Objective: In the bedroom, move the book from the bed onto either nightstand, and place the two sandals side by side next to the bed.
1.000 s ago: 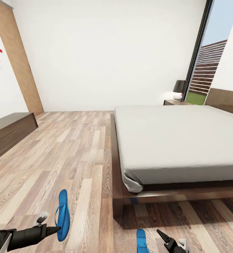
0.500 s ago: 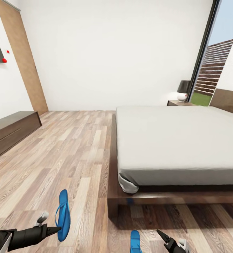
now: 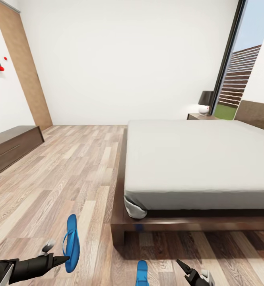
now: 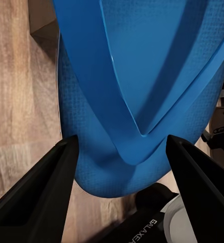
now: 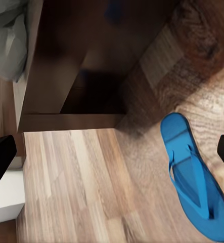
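My left gripper [image 3: 63, 260] is shut on one bright-blue sandal [image 3: 71, 242], which is held near its toe end above the wood floor; in the left wrist view the sandal [image 4: 137, 86] sits between the two black fingers [image 4: 41, 192]. The other sandal [image 3: 142, 274] lies flat on the floor near the bed's foot corner, and shows in the right wrist view as well [image 5: 195, 177]. My right gripper [image 3: 185, 270] is open just right of it, holding nothing. The bed [image 3: 203, 159] has a bare grey mattress. A nightstand [image 3: 199, 116] stands beyond it. The book is out of view.
A long dark bench [image 3: 8, 147] runs along the left wall. A lamp [image 3: 204, 102] stands on the nightstand by the tall window [image 3: 243, 75]. The bed frame's corner [image 3: 118, 232] juts out over the floor.
The whole view has shifted, so the camera moved: bed and floor sandal now sit further left in the picture. Both grippers keep their poses, the left still holding its sandal.
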Available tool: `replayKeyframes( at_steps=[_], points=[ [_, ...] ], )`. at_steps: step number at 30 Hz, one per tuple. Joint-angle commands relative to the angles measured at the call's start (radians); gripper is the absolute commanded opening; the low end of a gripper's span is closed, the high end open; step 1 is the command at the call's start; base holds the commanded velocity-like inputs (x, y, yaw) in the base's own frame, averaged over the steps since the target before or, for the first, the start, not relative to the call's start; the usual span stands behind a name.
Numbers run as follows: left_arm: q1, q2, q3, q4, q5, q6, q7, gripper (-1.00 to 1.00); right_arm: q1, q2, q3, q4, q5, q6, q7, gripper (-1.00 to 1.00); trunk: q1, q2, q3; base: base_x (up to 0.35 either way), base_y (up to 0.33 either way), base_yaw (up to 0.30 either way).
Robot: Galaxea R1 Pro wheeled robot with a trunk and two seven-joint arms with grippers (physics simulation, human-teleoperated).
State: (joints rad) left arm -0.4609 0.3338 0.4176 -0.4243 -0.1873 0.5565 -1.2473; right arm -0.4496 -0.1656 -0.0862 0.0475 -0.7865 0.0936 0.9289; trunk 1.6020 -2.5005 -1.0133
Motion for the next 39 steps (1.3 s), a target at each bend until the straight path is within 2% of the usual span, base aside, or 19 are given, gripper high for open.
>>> replayKeyframes(
  at_steps=[1,15,22,29,35,39],
  points=[
    [-0.001,-0.001,0.008,-0.001,-0.011,0.010,-0.006,-1.00,-0.001,0.000,-0.008,0.003,-0.002,0.010,0.005,1.00,0.000,0.000,-0.001,0.000,-0.195,0.000],
    [-0.001,0.004,0.009,0.000,-0.014,0.011,-0.007,-1.00,-0.001,0.001,-0.004,0.003,-0.002,0.008,0.000,1.00,0.000,0.000,-0.001,0.000,-0.169,0.000],
    [-0.001,0.009,0.003,0.069,-0.021,0.023,-0.006,-1.00,-0.001,0.001,-0.004,0.003,-0.003,0.008,-0.001,1.00,0.000,0.000,-0.001,-0.003,-0.141,0.000],
    [-0.001,0.012,0.001,0.105,-0.101,0.051,0.013,-1.00,-0.001,0.001,-0.004,0.003,-0.004,0.009,-0.001,1.00,0.000,0.000,-0.001,-0.050,-0.096,0.000],
    [-0.001,0.001,-0.001,0.112,-0.131,0.064,0.036,-1.00,-0.001,0.001,-0.006,0.003,-0.004,0.009,-0.001,1.00,0.000,0.000,-0.001,-0.011,-0.014,0.000],
    [-0.001,-0.020,0.000,0.112,-0.151,0.075,0.054,-1.00,-0.001,0.001,-0.006,0.003,-0.004,0.009,-0.001,1.00,0.000,0.000,-0.001,-0.001,-0.007,0.000]
  ],
)
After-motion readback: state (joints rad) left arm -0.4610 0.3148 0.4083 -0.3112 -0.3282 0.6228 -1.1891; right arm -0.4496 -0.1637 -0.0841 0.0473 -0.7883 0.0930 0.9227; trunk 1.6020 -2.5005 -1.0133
